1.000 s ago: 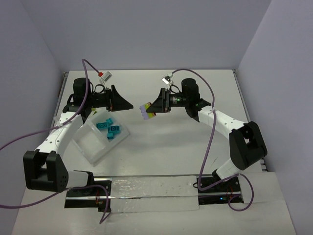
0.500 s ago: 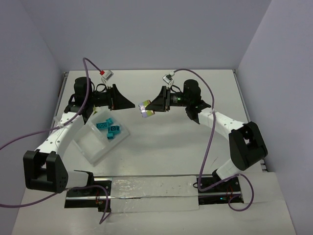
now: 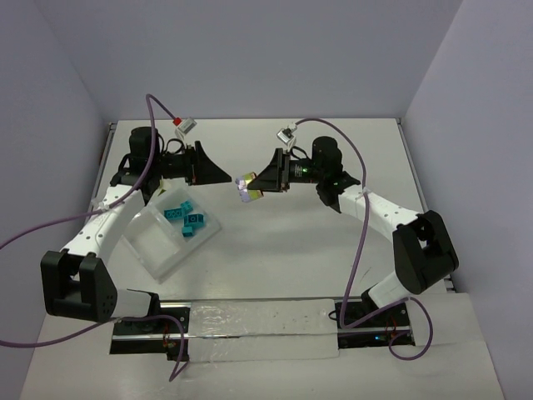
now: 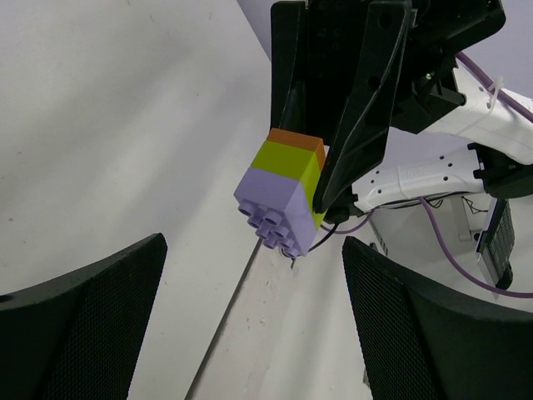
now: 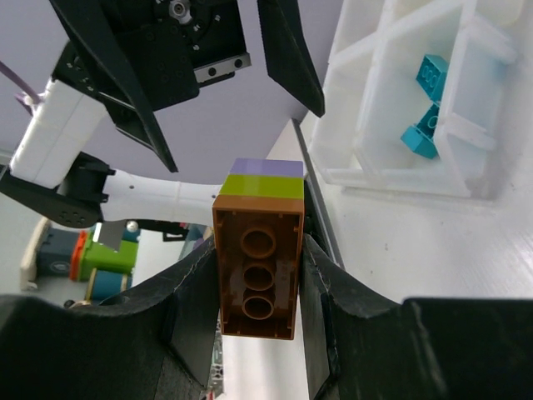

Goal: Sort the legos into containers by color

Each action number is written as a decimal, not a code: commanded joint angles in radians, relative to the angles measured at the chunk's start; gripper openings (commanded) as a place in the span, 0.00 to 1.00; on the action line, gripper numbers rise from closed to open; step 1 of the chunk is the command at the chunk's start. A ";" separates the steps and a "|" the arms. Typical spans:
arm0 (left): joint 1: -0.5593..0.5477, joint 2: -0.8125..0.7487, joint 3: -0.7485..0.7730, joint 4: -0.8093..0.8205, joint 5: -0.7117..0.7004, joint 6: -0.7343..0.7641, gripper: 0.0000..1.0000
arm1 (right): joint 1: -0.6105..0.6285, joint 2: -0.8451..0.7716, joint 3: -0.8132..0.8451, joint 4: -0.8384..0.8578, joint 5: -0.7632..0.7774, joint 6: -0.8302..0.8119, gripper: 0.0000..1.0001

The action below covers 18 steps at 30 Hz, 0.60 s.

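My right gripper (image 3: 260, 185) is shut on a stack of three legos (image 3: 246, 186), orange, lime green and purple, held in the air above the table's middle. In the right wrist view the orange brick (image 5: 257, 277) sits between both fingers. In the left wrist view the stack (image 4: 283, 193) hangs with the purple studs toward me. My left gripper (image 3: 218, 176) is open and empty, facing the stack a short gap to its left. Several teal legos (image 3: 186, 218) lie in one compartment of the clear tray (image 3: 158, 247), also seen in the right wrist view (image 5: 425, 108).
A clear plastic strip (image 3: 258, 325) lies along the near edge between the arm bases. Grey walls close off the back and both sides. Purple cables (image 3: 360, 250) loop from both arms.
My right gripper has held the stack almost in place, and the purple end still faces the left gripper. My left gripper has shifted a little toward the stack.
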 commanded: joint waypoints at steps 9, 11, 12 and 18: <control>-0.004 -0.044 -0.087 0.198 0.048 -0.115 0.90 | 0.015 0.003 0.072 -0.031 -0.025 -0.070 0.00; -0.006 -0.042 -0.087 0.223 0.047 -0.138 0.90 | 0.020 0.009 0.082 -0.012 -0.034 -0.057 0.00; -0.008 -0.040 -0.089 0.240 0.049 -0.152 0.88 | 0.024 0.010 0.087 -0.007 -0.036 -0.055 0.00; -0.033 -0.027 -0.112 0.386 0.063 -0.265 0.83 | 0.042 0.019 0.120 -0.016 -0.052 -0.061 0.00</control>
